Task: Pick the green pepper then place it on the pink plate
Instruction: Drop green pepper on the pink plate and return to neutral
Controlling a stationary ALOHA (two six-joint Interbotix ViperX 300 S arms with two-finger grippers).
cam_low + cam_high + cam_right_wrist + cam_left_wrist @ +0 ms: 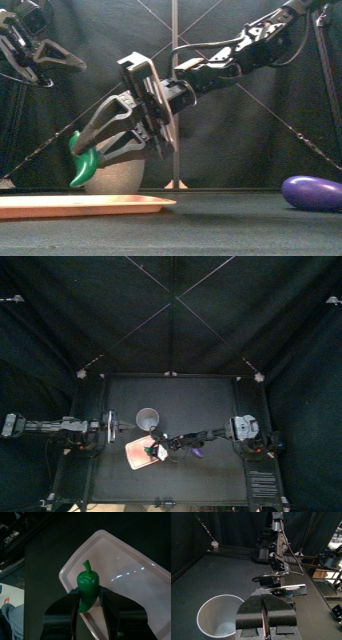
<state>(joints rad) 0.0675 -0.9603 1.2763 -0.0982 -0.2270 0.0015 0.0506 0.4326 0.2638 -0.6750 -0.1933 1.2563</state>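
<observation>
Front view: at left the left gripper (263,596) rests, jaws pressed together, empty. The right gripper (104,152) pinches the green pepper (83,162) between narrowly parted jaws, just above the pink plate (80,205). A purple eggplant (314,192) lies right.

Dim booth, black all round; the brightest patches sit on the pale things.
In the top view I see curtains and table swallow nearly all the light; in the right wrist view the pink tray (133,597) carries glare (curved white streaks near its middle) and the green pepper (87,587) is evenly lit; the purple toy (314,192) shows a soft highlight; the grey cup (218,614) glows palest in the left wrist view.
</observation>
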